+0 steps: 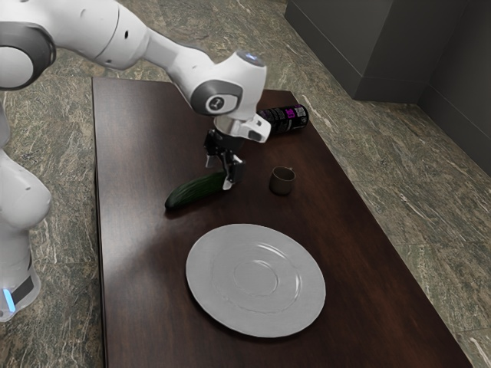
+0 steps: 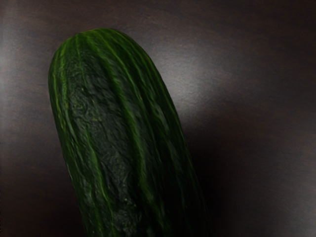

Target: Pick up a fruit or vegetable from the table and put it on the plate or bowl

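Here's the white arm (image 1: 153, 46), coming in from the exterior view's upper left and bending down over the dark wooden table (image 1: 138, 153). The black gripper (image 1: 225, 176) points straight down at one end of the cucumber (image 1: 192, 193). The jaws are open wide and straddle that end, one on each side, not yet closed on the vegetable.

The cucumber is dark green and long. It lies at a slant across the middle of the table. Its end at the gripper is toward the exterior view's right, and its free tip angles off to the left and nearer the camera. That free tip looks to be down on the wood, but I can't tell whether the other end is lifted off the surface.

From the wrist view, the cucumber (image 2: 118, 148) sits right under the hand. You can see its ribbed, bumpy skin with paler green stripes along its length, and the rounded tip pointing away from the gripper. The glossy dark table (image 2: 256, 74) spreads behind it.

The grey plate (image 1: 255, 280) is round and shallow with a ringed centre. It sits nearer the camera than the cucumber and apart from it, with a strip of bare wood between them.

Just to the exterior view's right of the gripper stands a small dark cup (image 1: 282, 181), upright and near the jaws but not touching them. Behind it, by the far edge of the table, a dark jar (image 1: 285, 118) with a purple label lies on its side.
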Tool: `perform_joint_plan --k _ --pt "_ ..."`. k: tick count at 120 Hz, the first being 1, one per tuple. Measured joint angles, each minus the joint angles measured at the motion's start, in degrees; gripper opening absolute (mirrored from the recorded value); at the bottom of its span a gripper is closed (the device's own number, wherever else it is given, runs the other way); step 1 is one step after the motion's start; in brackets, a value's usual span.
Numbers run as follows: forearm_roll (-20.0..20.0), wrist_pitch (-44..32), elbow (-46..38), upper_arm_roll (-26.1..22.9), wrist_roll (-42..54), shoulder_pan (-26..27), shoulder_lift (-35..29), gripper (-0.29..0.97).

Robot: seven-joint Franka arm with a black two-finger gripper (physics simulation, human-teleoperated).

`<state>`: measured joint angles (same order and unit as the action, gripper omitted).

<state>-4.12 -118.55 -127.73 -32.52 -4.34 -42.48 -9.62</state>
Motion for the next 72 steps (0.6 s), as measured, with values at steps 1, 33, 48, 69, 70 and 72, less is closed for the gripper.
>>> perform_joint_plan --k 1,33,48,69,70,72 --pt "0.0 0.0 0.0 0.0 0.0 0.0 0.0 0.66" --pt "0.2 -2.0 -1.9 0.0 -0.7 0.1 0.8 0.66" --pt "0.2 -3.0 -2.2 0.0 -1.1 0.1 1.4 0.66" --pt "0.3 -4.1 -2.4 0.0 -1.6 0.0 1.6 0.65" --pt "0.3 -4.1 -2.4 0.0 -1.6 0.0 1.6 0.65" --pt "0.3 -4.2 -2.4 0.0 -1.6 0.0 1.6 0.65"
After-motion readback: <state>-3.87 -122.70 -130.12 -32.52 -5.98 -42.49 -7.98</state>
